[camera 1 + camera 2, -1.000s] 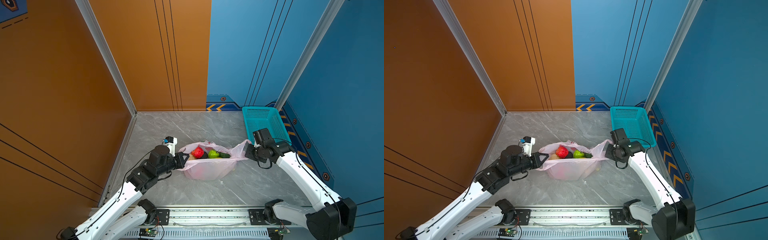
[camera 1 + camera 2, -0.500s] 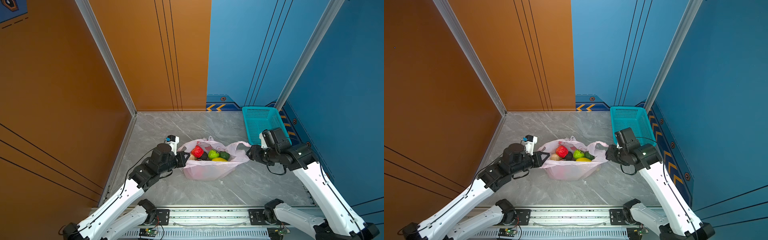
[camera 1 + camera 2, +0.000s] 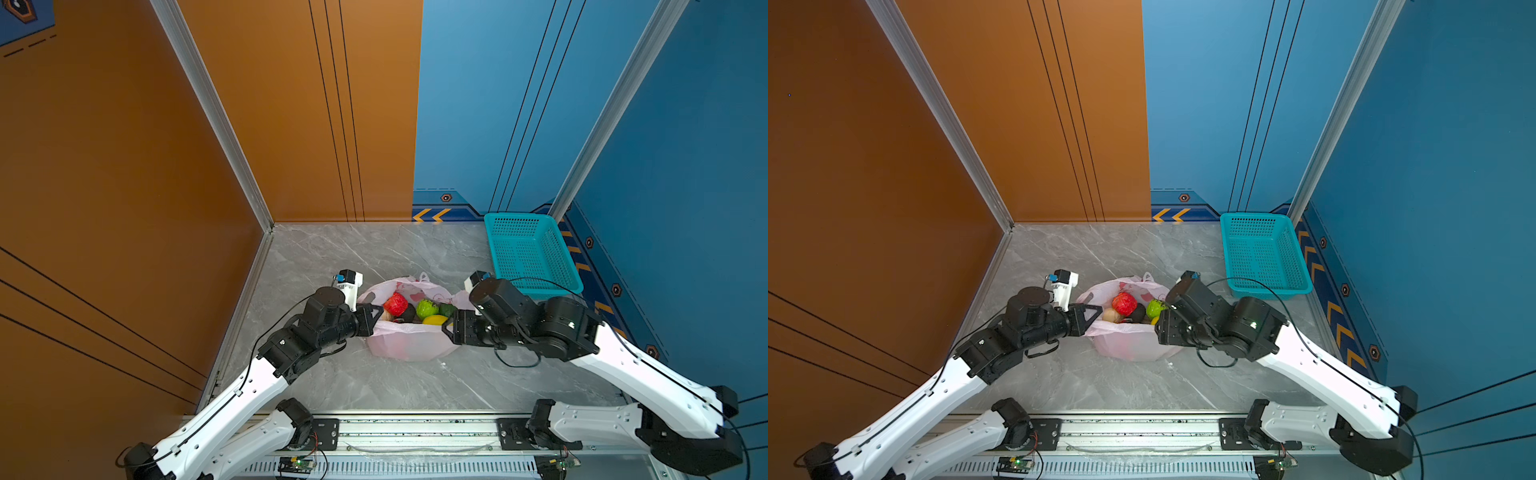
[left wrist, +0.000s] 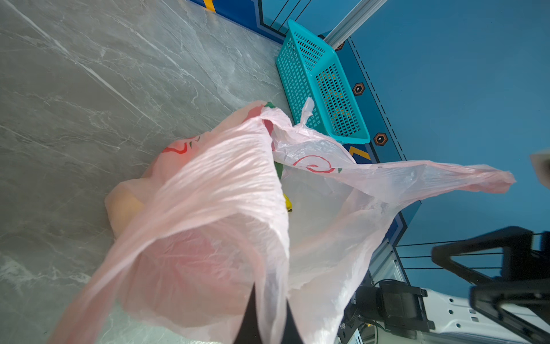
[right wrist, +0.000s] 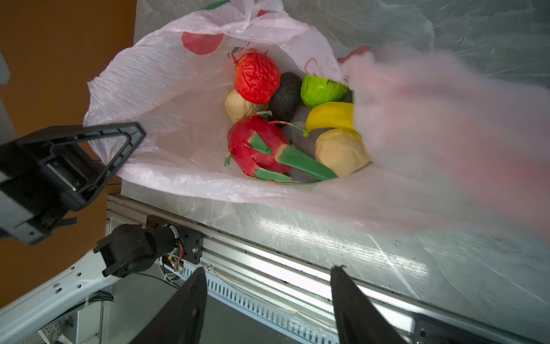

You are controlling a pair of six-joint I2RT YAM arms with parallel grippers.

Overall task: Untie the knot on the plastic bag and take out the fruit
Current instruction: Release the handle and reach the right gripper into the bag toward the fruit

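Note:
The pale pink plastic bag [image 3: 409, 347] [image 3: 1133, 347] sits mid-table with its mouth wide open. The knot is out of view; the handles lie apart. Inside lies the fruit: a dragon fruit [image 5: 257, 149], a red one [image 5: 257, 78], an avocado [image 5: 287, 95], a green one [image 5: 323, 89], a banana [image 5: 330, 114] and cream lumps [image 5: 342, 152]. My left gripper [image 3: 380, 309] [image 4: 269, 295] is shut on the plastic bag's left rim. At the bag's right side my right gripper [image 3: 446, 328] [image 5: 268, 268] stands open and holds nothing. The right handle [image 4: 464, 178] hangs loose.
A teal perforated basket [image 3: 523, 257] [image 3: 1258, 257] stands at the back right against the blue wall. An orange wall closes the left side. The metal rail [image 3: 415, 428] with both arm bases runs along the table's front edge.
My right gripper has opened and let go of the bag's right handle, then moved in toward the bag. The bag's mouth has slackened. My left gripper has kept its hold and hardly moved.

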